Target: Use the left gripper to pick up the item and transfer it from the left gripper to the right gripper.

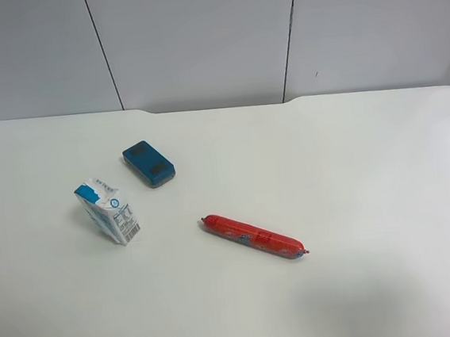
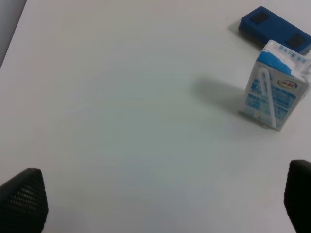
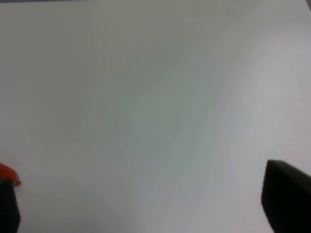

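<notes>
The item, a small white milk carton [image 1: 109,211] with a blue top and a barcode, stands upright on the white table [image 1: 353,172] at the exterior view's left. It also shows in the left wrist view [image 2: 274,92], with a straw on its side. My left gripper [image 2: 160,204] is open and empty; only its two black fingertips [image 2: 24,199] show. My right gripper [image 3: 146,204] is open and empty over bare table, with one black fingertip [image 3: 286,199] at each lower corner. Neither arm shows in the exterior view.
A flat blue block [image 1: 149,163] lies just behind the carton, also in the left wrist view [image 2: 274,30]. A long red sausage [image 1: 253,236] lies mid-table; its end shows in the right wrist view [image 3: 7,172]. A grey panelled wall [image 1: 196,36] stands behind the table.
</notes>
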`<state>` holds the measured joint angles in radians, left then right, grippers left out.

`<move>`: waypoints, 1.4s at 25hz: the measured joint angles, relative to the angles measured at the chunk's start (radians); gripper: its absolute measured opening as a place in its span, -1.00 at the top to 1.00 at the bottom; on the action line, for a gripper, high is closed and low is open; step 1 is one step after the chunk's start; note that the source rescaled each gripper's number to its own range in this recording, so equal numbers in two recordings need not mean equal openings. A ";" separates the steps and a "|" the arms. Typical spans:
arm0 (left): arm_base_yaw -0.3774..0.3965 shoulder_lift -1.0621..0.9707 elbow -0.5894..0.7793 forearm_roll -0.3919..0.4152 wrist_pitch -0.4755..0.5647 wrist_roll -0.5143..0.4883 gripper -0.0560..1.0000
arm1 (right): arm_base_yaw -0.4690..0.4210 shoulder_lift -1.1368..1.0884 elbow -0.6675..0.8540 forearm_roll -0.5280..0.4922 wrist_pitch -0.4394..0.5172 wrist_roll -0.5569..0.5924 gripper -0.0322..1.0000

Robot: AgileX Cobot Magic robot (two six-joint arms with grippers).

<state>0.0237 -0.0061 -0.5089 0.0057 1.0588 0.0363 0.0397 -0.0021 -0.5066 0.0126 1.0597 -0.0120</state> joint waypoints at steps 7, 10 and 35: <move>0.000 0.000 0.000 0.000 0.000 0.000 -1.00 | 0.000 0.000 0.000 0.000 0.000 0.000 -1.00; 0.000 0.000 0.000 0.000 0.000 0.000 -1.00 | 0.000 0.000 0.000 0.000 0.000 0.000 -1.00; 0.000 0.466 -0.208 0.001 0.020 -0.126 -1.00 | 0.000 0.000 0.000 0.000 0.000 0.000 -1.00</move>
<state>0.0237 0.4596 -0.7169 0.0066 1.0791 -0.0894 0.0397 -0.0021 -0.5066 0.0126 1.0597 -0.0120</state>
